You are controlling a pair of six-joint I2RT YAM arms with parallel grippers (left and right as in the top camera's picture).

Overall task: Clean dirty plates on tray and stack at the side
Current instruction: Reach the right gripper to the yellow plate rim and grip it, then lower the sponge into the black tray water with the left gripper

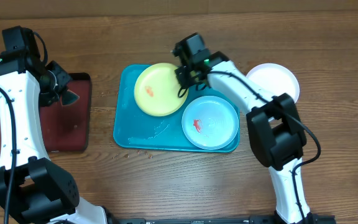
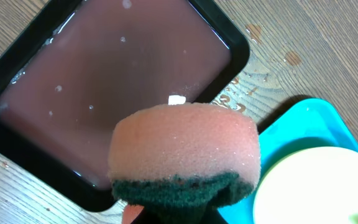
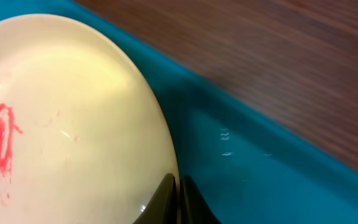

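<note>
The yellow-green plate sits tilted at the back left of the turquoise tray, with a red smear on it. My right gripper is shut on its right rim; the right wrist view shows the plate and the fingers pinching its edge. The pale mint plate with a red smear lies flat at the tray's right. The white plate lies on the table to the right of the tray. My left gripper is shut on a pink and green sponge over the dark red tray.
The dark red tray lies on the table left of the turquoise tray and holds murky water. Water drops lie on the wood between the trays. The turquoise tray's front left floor is wet.
</note>
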